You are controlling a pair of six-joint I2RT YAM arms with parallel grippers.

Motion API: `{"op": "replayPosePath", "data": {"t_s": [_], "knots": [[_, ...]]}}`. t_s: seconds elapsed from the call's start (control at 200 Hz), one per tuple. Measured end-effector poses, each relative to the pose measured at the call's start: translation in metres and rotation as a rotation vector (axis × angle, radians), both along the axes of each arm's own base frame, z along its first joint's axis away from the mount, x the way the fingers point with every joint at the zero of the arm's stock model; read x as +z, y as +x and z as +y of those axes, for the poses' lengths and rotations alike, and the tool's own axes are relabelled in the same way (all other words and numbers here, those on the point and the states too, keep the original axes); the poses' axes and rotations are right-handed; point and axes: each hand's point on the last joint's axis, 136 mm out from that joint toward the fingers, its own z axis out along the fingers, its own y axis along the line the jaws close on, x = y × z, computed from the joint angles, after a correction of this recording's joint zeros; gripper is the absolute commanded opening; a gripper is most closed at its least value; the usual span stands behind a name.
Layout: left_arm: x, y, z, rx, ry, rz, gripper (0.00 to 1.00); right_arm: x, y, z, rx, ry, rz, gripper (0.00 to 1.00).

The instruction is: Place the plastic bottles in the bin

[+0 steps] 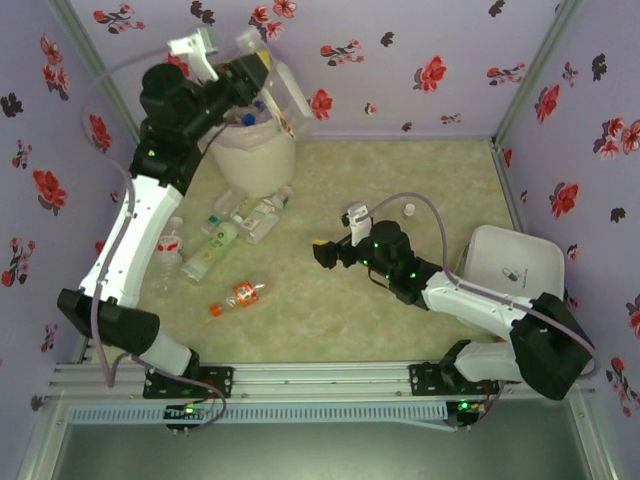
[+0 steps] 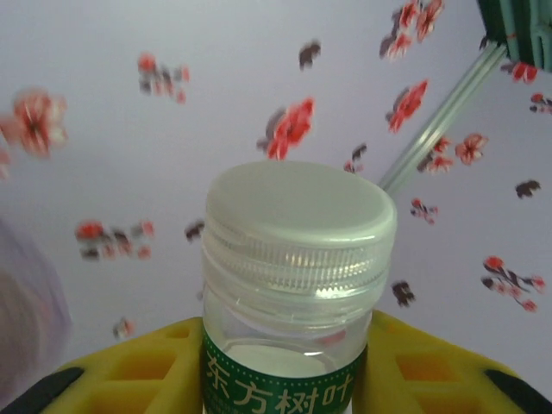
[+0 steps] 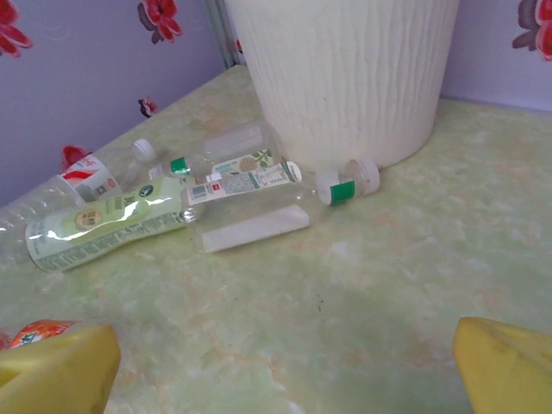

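the left gripper point(image 2: 285, 379) is clenched on a green-label bottle point(image 2: 293, 259). its yellow fingers point(image 2: 129, 379) press the body from either side just below the neck. the bottle's long axis runs up the wrist view, crosswise to the squeeze. the white cap end points up and the lower body is cut off by the frame. from overhead this gripper sits high at the far rim of the bin point(image 1: 235, 165). whether the held bottle hangs squarely over the mouth or just past the rim cannot be told from these views, and the drop turns on that.

the right gripper point(image 1: 322, 255) is released, jaws spread wide, low over the table point(image 1: 420, 180) and facing the bin. a cluster of loose bottles point(image 3: 250, 181) lies on its side at the bin's foot, ahead of those jaws. their long axes run mostly across the wrist view, and one green-banded cap points right. an orange bottle point(image 1: 240, 293) lies apart from the cluster, nearer the arm bases. it lies roughly crosswise in the overhead view, with its cap end away from the right gripper. in the right wrist view it shows just beside one finger. with the left arm raised at the bin, the right arm looks the nearer one for everything on the table.
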Motion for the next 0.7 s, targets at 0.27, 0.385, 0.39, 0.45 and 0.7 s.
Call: {"op": "replayPosePath", "data": {"t_s": [0.27,0.385,0.39,0.45,0.7], "knots": [[0.015,0.097,0.054,0.258,0.06,-0.065,0.0,0.004,-0.004,-0.015,-0.042,-0.011,-0.008,0.99],[-0.009,0.144,0.068,0.341,0.092,-0.039,0.0,0.004,-0.007,-0.018,-0.045,-0.016,-0.005,1.0],[-0.009,0.146,0.068,0.344,0.092,-0.038,0.0,0.004,-0.007,-0.018,-0.045,-0.016,-0.004,1.0],[-0.027,0.168,0.072,0.37,0.109,-0.019,0.0,0.002,-0.009,-0.02,-0.046,-0.022,0.0,0.99],[-0.125,0.216,0.07,0.381,0.239,0.16,0.0,-0.006,-0.015,-0.031,-0.063,-0.053,0.018,0.99]]}}
